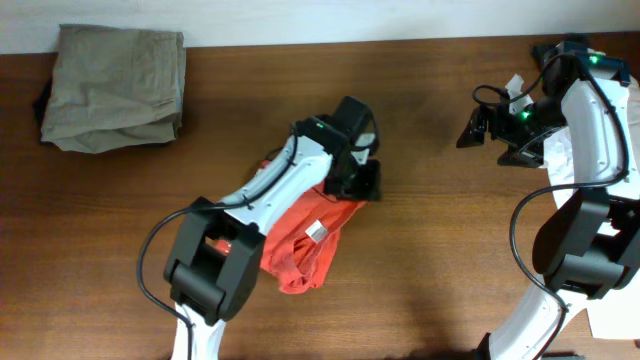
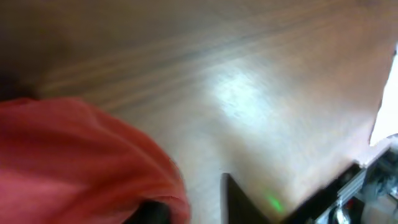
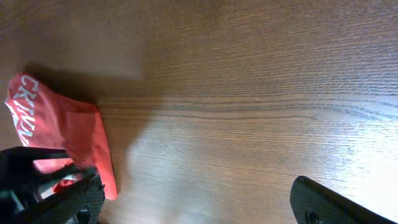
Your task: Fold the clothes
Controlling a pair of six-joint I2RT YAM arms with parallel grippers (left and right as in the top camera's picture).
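T-shirt (image 1: 305,245) is a bunched heap on the table (image 1: 430,270), not laid flat, with the neck label facing up. It sits right at the left gripper (image 1: 355,183) tips and runs back under that arm.

We can't tell whether the left fingers (image 2: 239,199) are pinching cloth or standing off it. The left wrist view is smeared and only shows red fabric just beside one finger.

Right gripper (image 1: 480,135): fingers spread wide, nothing between them, shirt well apart and out ahead of the tips. The folded khaki garment (image 1: 115,85) is far behind the left fingers and not in play.

Our read: we're at the spread-out step, no fold made yet.

Risks:
- Left fingers catch one layer, or too many, and the pull drags the heap as a lump instead of opening it.
- A thin pinch at the edge lets the cloth slip out mid-lift.
- A one-handed pull with the right fingers this far off twists the shirt and tucks the sleeves under.
- The left arm hides much of the heap from above, so we pick a bad grasp point for the right side.
- Closing too low scrapes the tips on the wood.
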